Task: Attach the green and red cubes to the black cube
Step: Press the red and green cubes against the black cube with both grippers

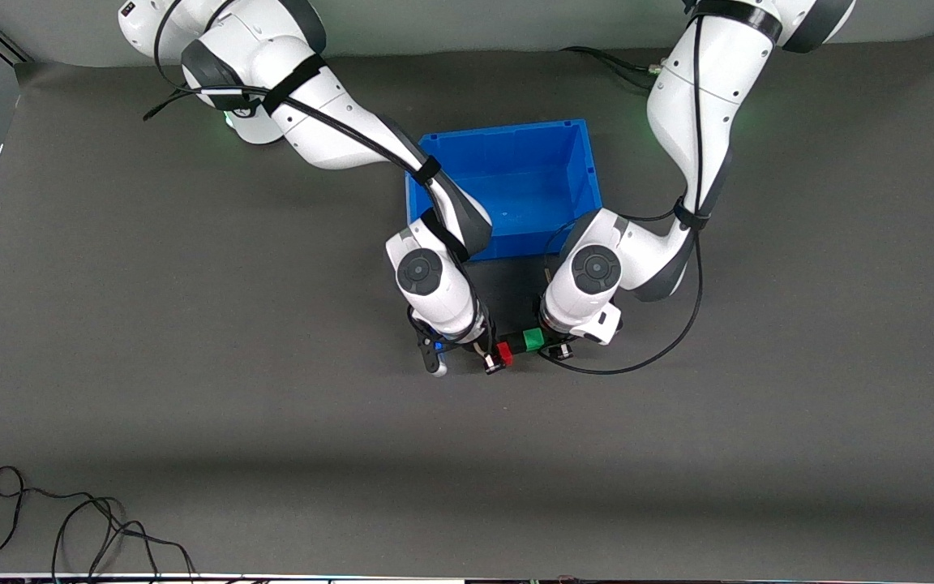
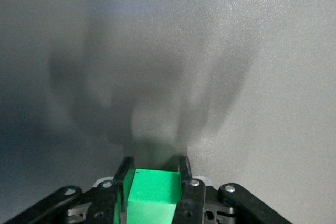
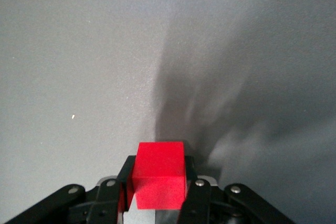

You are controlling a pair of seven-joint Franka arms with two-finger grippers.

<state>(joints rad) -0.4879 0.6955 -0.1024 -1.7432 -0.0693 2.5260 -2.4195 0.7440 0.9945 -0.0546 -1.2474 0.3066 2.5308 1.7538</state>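
While left gripper [image 2: 153,179] clamps green cube [image 2: 152,195], right gripper [image 3: 157,177] clamps red cube [image 3: 159,174], both over mat [image 1: 191,405]

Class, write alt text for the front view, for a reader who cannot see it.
Two white robot arms meet over a grey mat, the right gripper holding a red cube and the left gripper a green cube, with a black cube between them. An empty blue bin sits nearer the bases.

Even overhead light is falling on the grey mat [image 1: 191,365], without glare. My arms are casting soft, blurred shadows ahead of my fingers in both wrist views. The green cube [image 2: 152,195] and red cube [image 3: 159,174] are showing saturated, slightly soft.
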